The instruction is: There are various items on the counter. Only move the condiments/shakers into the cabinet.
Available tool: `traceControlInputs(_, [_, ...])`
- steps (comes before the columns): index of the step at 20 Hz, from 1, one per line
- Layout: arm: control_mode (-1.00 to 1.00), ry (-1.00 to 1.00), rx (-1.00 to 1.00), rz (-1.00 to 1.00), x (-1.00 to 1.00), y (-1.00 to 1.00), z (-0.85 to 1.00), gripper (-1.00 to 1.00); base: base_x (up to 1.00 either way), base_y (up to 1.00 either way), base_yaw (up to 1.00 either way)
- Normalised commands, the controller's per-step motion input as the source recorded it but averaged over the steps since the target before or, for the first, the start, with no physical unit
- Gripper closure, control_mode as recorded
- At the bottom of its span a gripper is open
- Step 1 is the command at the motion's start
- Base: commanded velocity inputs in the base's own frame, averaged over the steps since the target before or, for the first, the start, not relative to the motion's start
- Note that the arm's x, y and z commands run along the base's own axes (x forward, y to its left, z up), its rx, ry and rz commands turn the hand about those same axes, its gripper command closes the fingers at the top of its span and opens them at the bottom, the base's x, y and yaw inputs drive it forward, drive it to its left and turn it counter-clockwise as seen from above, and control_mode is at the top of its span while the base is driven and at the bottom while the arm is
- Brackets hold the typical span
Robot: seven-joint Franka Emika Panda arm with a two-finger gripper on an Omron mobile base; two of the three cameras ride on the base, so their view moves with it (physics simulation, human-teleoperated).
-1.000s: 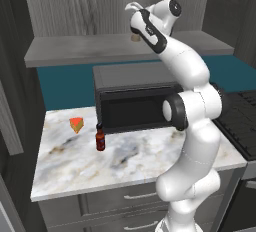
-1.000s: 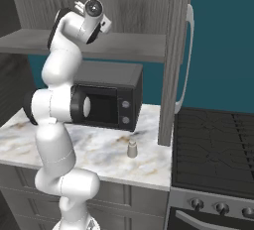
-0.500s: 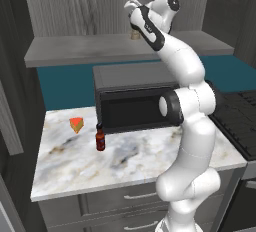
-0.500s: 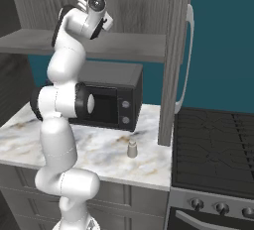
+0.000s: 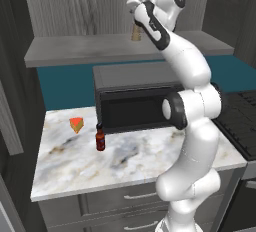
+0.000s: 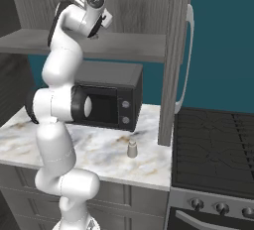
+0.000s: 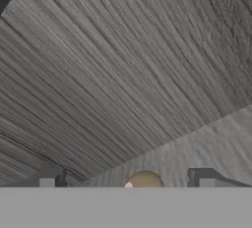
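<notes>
While raised over cabinet [image 5: 75, 53] board, gripper [image 7: 127, 180] stands apart either side of tan shaker [image 5: 136, 32], contact not discernible. Bottle [image 5: 100, 139] on counter [image 5: 130, 163], wedge [image 5: 76, 124] at its 11 o'clock.

A rendered home kitchen is shown. A white-and-brown marbled stone counter [image 5: 135, 163] is carried on grey drawers with bar handles [image 5: 137, 195], and a black microwave [image 5: 132, 98] is set along the counter's back edge. A grey wood-grain shelf compartment [image 5: 75, 51] is mounted above it against a teal wall [image 6: 221, 45]. A black stove with burner grates and front knobs [image 6: 213, 144] is placed against the counter's right edge.
</notes>
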Motion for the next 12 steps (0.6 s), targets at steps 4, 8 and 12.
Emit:
traceControlInputs(4, [-1.0, -0.18, 0.0, 0.0, -1.0, 0.0, 0.0, -1.0, 0.0, 0.0, 0.0])
traceControlInputs(8, [-1.0, -0.19, 0.0, 0.0, -1.0, 0.0, -0.01, -1.0, 0.0, 0.0, 0.0])
traceControlInputs(12, [-1.0, -0.18, 0.0, 0.0, -1.0, 0.0, 0.0, -1.0, 0.0, 0.0, 0.0])
